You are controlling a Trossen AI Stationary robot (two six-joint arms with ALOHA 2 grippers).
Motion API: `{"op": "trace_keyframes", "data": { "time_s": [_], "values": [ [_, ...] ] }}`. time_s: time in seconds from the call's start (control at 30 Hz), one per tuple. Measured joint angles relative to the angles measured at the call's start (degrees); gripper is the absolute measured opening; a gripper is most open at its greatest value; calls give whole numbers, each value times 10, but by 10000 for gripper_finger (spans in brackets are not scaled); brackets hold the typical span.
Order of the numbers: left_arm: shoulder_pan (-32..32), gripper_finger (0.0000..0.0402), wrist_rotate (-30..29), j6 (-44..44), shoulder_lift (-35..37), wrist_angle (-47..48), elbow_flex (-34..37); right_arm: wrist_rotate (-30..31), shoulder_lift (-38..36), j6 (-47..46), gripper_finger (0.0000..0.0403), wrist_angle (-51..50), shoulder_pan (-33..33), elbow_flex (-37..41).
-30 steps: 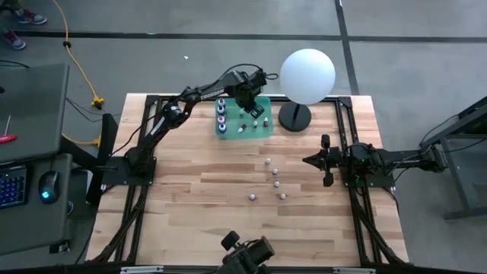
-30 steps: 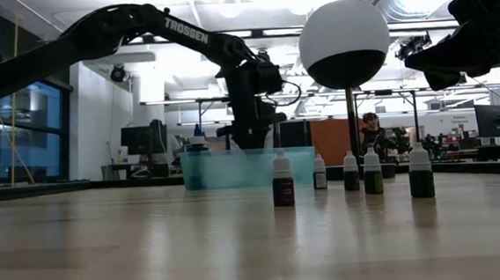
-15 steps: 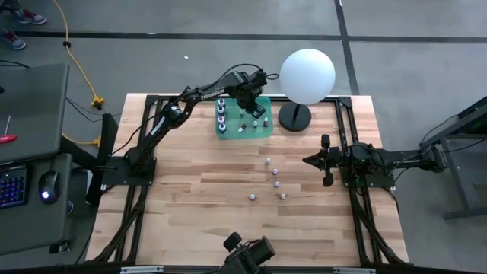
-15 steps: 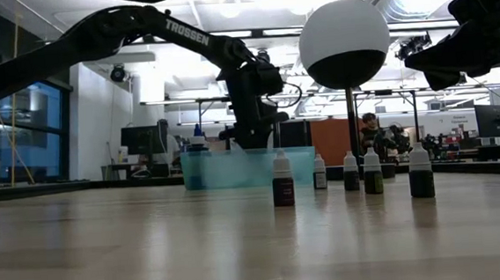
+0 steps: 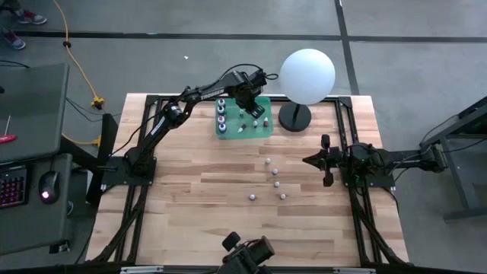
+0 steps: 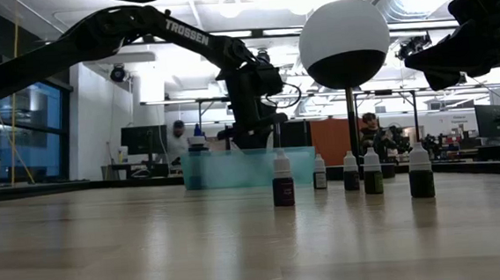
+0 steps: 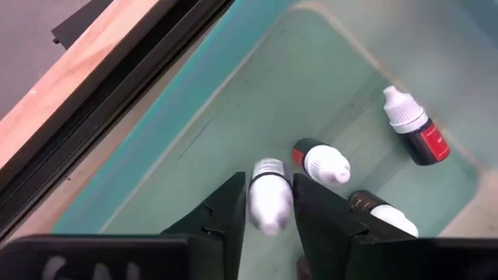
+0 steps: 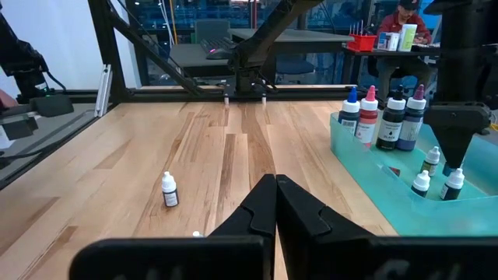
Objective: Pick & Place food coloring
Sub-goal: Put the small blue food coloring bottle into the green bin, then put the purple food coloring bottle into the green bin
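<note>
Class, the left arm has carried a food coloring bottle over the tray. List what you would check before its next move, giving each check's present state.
1. Left gripper is over the green tray: ok.
2. Small bottle is between its fingers: ok.
3. Bottle fully released: cannot tell.
4. Spot beneath is free of the fallen bottles: not ok.
5. Right gripper is parked away from the tray: ok.
6. Five loose bottles on the table await picking: not ok.

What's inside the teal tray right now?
The teal tray holds four taller bottles along one side and several small white-capped bottles. The left hand is inside with one small bottle between its fingers. The arm hides part of the tray.
</note>
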State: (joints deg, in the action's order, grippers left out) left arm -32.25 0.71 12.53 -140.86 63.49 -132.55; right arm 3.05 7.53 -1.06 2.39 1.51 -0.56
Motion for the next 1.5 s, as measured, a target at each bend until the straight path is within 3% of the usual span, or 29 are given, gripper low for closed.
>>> {"op": "trace_keyframes", "data": {
  "time_s": [0.2, 1.5],
  "values": [
    [0, 120, -1, 0, 0, 8, 0, 0, 0, 0, 0, 0, 0, 0],
    [0, 126, 41, -35, 11, 29, -25, 0, 0, 0, 0, 0, 0, 0]
  ]
}}
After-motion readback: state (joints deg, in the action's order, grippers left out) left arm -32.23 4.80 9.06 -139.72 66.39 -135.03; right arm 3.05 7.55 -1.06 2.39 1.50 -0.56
